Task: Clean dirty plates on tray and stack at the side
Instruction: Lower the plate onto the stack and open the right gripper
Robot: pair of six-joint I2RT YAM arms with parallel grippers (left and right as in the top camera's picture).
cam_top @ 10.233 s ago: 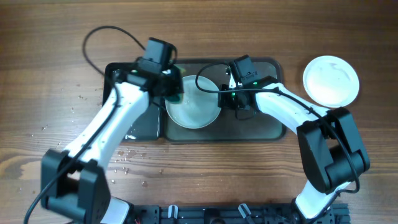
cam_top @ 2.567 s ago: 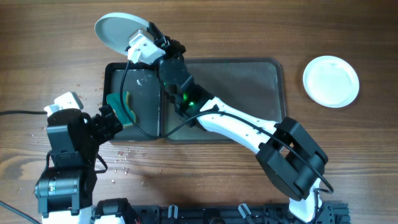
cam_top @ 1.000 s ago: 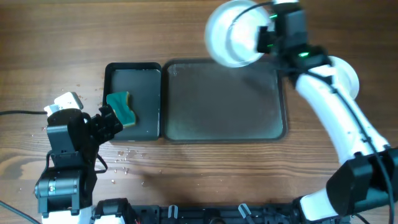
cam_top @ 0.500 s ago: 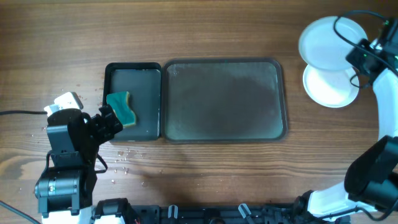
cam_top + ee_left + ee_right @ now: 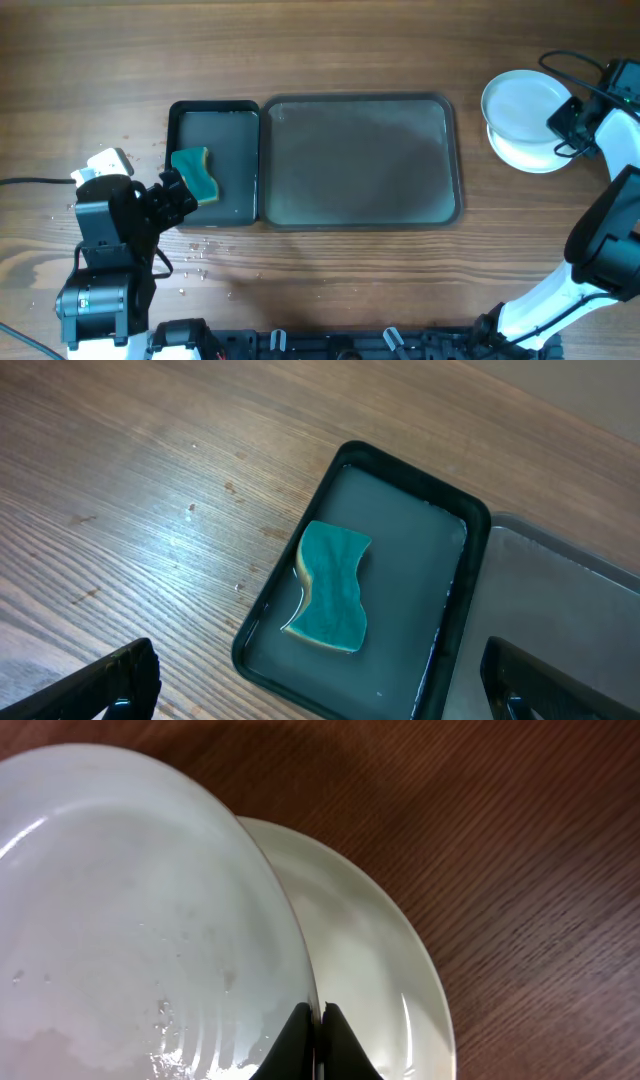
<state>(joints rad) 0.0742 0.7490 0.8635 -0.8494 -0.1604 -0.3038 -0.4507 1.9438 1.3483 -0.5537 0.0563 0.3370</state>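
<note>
**Q:** Since the frame half a second earlier, what has shifted?

**A:** Only the right arm and its load. The held plate [image 5: 520,98] has come nearer the lower plate [image 5: 527,157] and now covers most of it; the lower one shows as a crescent on the near side. The left arm, sponge and both trays lie as before.

**Q:** How do the right fingers [image 5: 316,1038] stand?

**A:** Pressed together on the rim of the held plate [image 5: 140,910], pinching it. The lower plate [image 5: 385,980] lies on the wood beneath. Whether the two plates touch cannot be told. A film of water and a few drops show on the held plate's surface.

**Q:** Where on the worktop [image 5: 350,50] is this?

**A:** Beside the right edge, toward the far right corner, and apart from the tray [image 5: 360,160]. The tray sits at the middle of the worktop, with its long side running left to right.

**Q:** And the left fingers [image 5: 175,200]?

**A:** Spread wide and holding nothing. They hover near the left edge of the small black tray [image 5: 213,115]. That tray touches the left rim of the large tray and holds shallow water. The green sponge [image 5: 330,587] lies in it toward its left side. Droplets [image 5: 200,248] speckle the wood near the left arm.
</note>
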